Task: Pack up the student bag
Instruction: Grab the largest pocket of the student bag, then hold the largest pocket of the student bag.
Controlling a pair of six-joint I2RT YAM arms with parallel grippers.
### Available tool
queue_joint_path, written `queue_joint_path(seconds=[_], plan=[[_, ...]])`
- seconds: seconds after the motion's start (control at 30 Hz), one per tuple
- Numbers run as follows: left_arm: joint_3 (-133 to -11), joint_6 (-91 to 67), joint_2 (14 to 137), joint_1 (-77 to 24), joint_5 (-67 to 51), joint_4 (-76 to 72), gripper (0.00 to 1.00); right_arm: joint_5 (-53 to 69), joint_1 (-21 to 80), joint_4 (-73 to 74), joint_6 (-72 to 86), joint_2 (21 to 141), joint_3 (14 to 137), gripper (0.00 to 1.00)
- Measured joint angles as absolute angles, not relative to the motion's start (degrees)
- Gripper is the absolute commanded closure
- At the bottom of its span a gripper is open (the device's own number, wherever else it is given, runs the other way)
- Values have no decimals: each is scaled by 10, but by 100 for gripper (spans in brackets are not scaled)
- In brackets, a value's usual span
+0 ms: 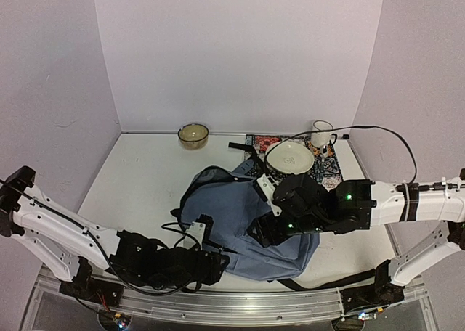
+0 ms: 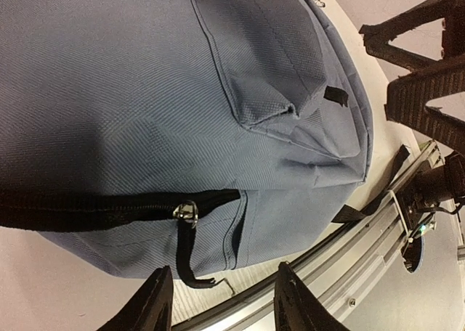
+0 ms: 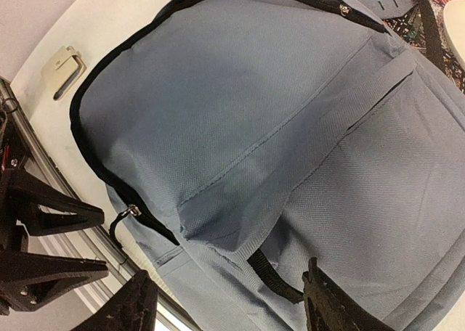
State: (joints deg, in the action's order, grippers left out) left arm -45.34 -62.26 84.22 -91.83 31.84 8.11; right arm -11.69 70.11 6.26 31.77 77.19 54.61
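Observation:
The student bag (image 1: 232, 213) is a blue-grey backpack lying flat mid-table, front pocket up. Its side fills the left wrist view (image 2: 145, 91), where a black zip ends at a metal slider (image 2: 187, 212) with a black pull strap (image 2: 183, 257) hanging off it. My left gripper (image 2: 224, 273) is open at the bag's near edge, with the strap just ahead of its left finger and nothing held. My right gripper (image 3: 227, 269) is open low over the bag's front pocket (image 3: 240, 149), beside a short black loop (image 3: 272, 276). From above, the left gripper (image 1: 216, 262) and right gripper (image 1: 265, 233) sit close together.
A tan bowl (image 1: 193, 134) stands at the back. A white plate (image 1: 289, 157) rests on a patterned mat (image 1: 328, 173), with a white mug (image 1: 321, 133) behind it. The metal rail (image 2: 341, 266) runs along the near table edge. A small white clip (image 3: 62, 70) lies by the bag.

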Motion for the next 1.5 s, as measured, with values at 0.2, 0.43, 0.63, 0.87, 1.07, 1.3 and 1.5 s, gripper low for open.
queue_joint_path(seconds=[0.2,0.43,0.63,0.87,1.07,1.3,1.5], plan=[[-510,-647,905,-919,332,138,60,-121,704,63,318,774,546,32],[-544,-664,946,-919,346,190,89,-123,708,63,315,774,546,35],[-566,-664,958,-919,360,221,100,-123,717,63,311,774,546,36],[-570,-661,930,-915,361,250,100,-122,745,55,272,774,546,35],[-568,-645,859,-895,342,256,100,-111,775,16,215,789,546,30],[-566,-608,827,-890,317,269,100,-123,783,-67,151,824,526,28],[-565,-591,810,-887,296,272,100,-138,785,-121,98,861,520,31]])
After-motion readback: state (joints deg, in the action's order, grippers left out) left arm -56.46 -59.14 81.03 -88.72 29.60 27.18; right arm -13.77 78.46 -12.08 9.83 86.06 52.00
